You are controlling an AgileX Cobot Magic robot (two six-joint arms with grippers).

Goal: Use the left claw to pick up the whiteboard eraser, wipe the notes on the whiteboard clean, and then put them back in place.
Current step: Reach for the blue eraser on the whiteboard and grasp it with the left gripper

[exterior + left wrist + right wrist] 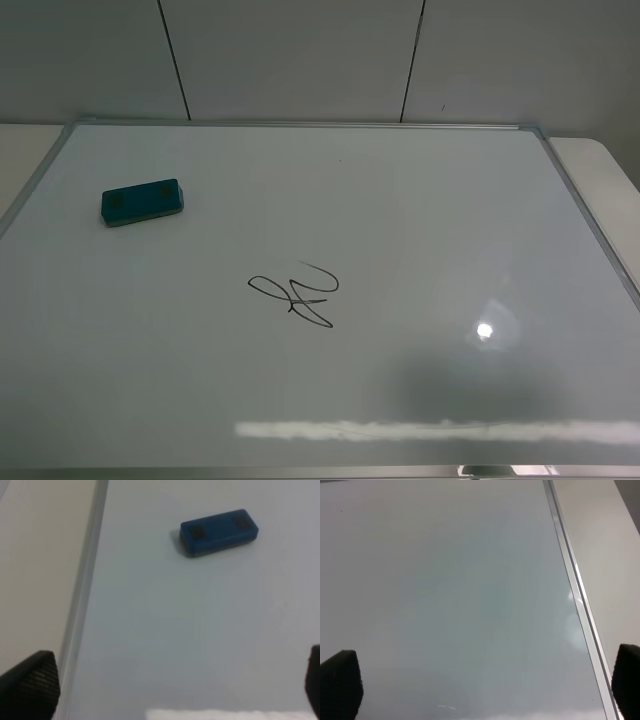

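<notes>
Exterior high: whiteboard eraser (143, 201), long axis left-right across whiteboard (450, 230); left hand (172, 685) apart.

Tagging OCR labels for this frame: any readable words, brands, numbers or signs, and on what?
No readable text in any view.
The notes on the whiteboard: looping scribble, no legible letters or digits.
The whiteboard eraser: two dark spots on top, too blurred to tell if they carry print.

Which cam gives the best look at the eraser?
Left wrist: the whiteboard eraser is large, whole, both dark spots clear. Exterior high shows it whole but smaller, near the left edge of the whiteboard. Right wrist misses it.
</notes>
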